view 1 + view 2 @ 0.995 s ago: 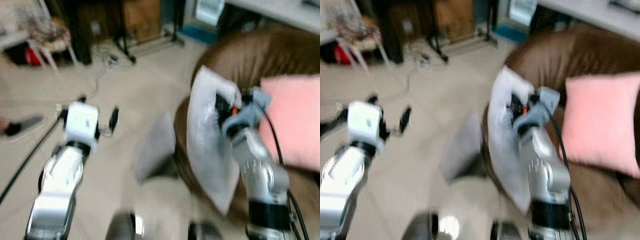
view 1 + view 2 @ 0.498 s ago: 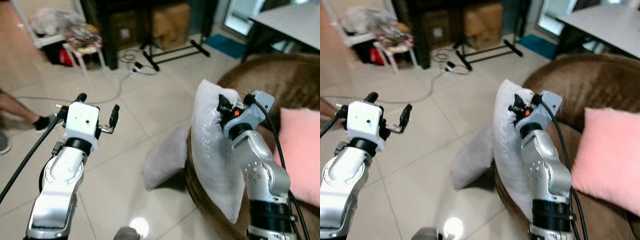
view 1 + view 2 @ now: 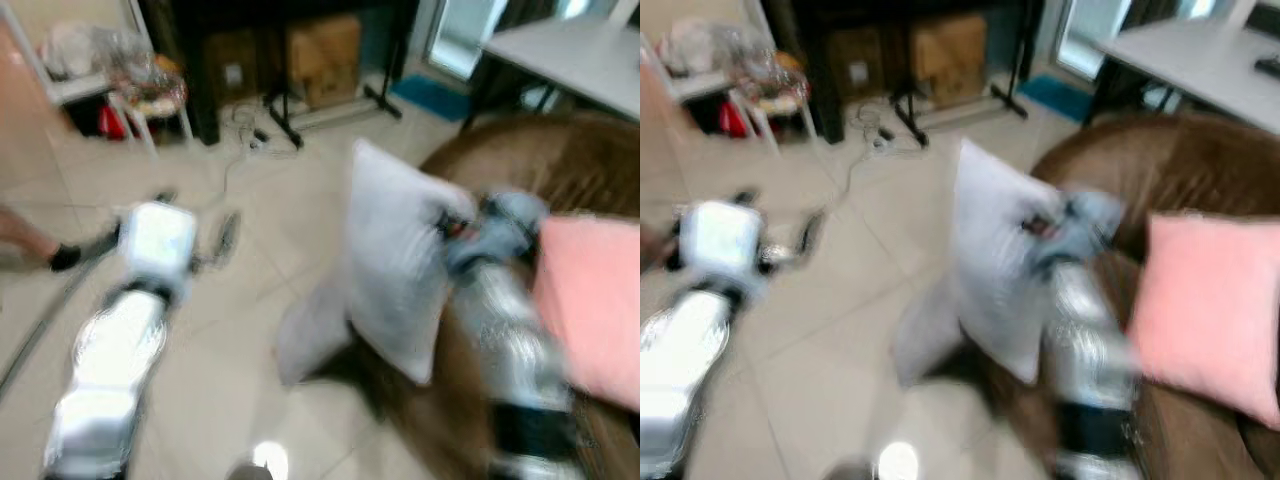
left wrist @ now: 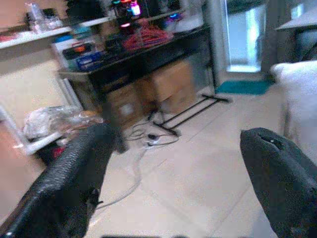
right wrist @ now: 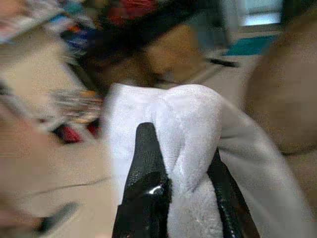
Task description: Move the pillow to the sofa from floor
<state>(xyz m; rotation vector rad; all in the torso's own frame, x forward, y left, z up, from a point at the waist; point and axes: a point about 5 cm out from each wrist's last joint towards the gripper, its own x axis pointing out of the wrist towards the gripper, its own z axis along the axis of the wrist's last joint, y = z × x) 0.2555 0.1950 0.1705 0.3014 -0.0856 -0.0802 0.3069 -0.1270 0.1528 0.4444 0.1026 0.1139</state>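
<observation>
White and plush, the soft fabric pillow (image 5: 193,148) is pinched between your right gripper (image 5: 181,198)'s closed black fingers and has swung higher and further away from the brown rounded sofa (image 3: 1180,170) than half a second ago. That leaves bringing it back, lowering and releasing beside the pink square cushion (image 3: 1210,310). Your left gripper (image 4: 178,163) hovers over the tiled floor (image 4: 198,178), fingers spread, holding nothing.

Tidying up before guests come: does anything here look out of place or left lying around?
Yes. A second grey pillow lies on the floor against the brown sofa, and loose cables trail over the tiles. The white pillow hangs in the air, pinched at one corner by the right gripper.
</observation>
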